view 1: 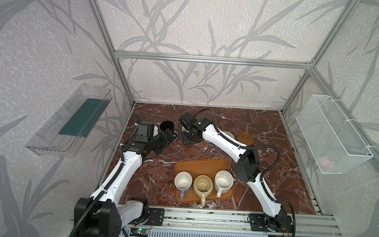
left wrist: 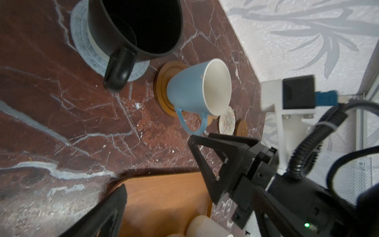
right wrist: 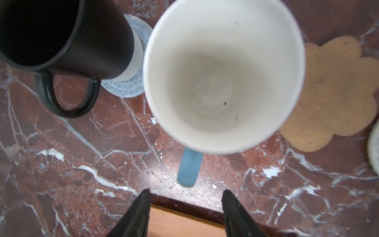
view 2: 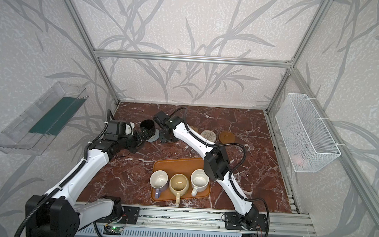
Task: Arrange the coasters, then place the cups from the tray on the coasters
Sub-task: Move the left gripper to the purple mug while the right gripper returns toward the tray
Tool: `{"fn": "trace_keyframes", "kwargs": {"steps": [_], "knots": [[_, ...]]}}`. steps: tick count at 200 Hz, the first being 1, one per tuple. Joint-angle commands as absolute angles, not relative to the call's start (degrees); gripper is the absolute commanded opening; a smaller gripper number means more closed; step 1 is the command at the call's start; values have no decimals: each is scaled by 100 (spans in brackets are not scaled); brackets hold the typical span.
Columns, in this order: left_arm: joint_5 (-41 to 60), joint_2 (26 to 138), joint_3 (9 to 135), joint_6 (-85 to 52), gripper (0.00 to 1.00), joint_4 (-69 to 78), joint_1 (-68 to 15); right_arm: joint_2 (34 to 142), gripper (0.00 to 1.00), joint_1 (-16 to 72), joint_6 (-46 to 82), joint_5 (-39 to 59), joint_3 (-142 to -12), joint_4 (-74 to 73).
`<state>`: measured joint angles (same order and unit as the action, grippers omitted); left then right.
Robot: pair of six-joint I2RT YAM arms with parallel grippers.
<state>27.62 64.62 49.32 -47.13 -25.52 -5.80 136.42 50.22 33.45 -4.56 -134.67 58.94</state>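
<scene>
Red-brown veined marble tabletop (view 1: 269,128), leaf-patterned grey walls (view 1: 212,23)

Black cup (right wrist: 82,41) — rim cut off (view's edge)

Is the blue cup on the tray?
No, the blue cup stands on a round wooden coaster on the marble, clear of the tray.

The left arm (view 1: 117,177) and right arm (view 1: 221,140) are clad in white shells with black joints. A black ribbed cable (view 1: 261,146) is run along each. Black drilled base plates (view 1: 256,222) are bolted at six o'clock. Black tapered fingers (right wrist: 137,215) are fitted.
</scene>
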Motion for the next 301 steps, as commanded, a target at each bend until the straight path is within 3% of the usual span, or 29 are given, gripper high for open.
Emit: {"fn": "trace_keyframes", "kwargs": {"steps": [1, 25, 53, 59, 125, 193, 301], "knots": [[2403, 6192, 5117, -4432, 98, -3251, -782, 12965, 70, 5043, 3231, -600, -13135, 5771], [2133, 5899, 5135, -4456, 99, -3600, -1026, 12344, 82, 5036, 3206, -646, -12286, 5382], [1766, 5658, 5144, -4517, 99, -4052, -1467, 11492, 89, 5036, 3050, -667, -11178, 4853], [1690, 5628, 5145, -4563, 99, -4150, -1564, 11293, 100, 5036, 3019, -708, -10986, 4785], [928, 5454, 5051, -5078, 99, -4674, -2846, 9378, 99, 4974, 2167, -492, -8988, 3826], [355, 5401, 5199, -5515, 99, -5772, -3826, 8084, 99, 4957, 1953, 611, -7565, 3319], [141, 5634, 5070, -6458, 99, -6062, -5336, 7691, 99, 5087, 2226, 1114, -6449, 2895]]}}
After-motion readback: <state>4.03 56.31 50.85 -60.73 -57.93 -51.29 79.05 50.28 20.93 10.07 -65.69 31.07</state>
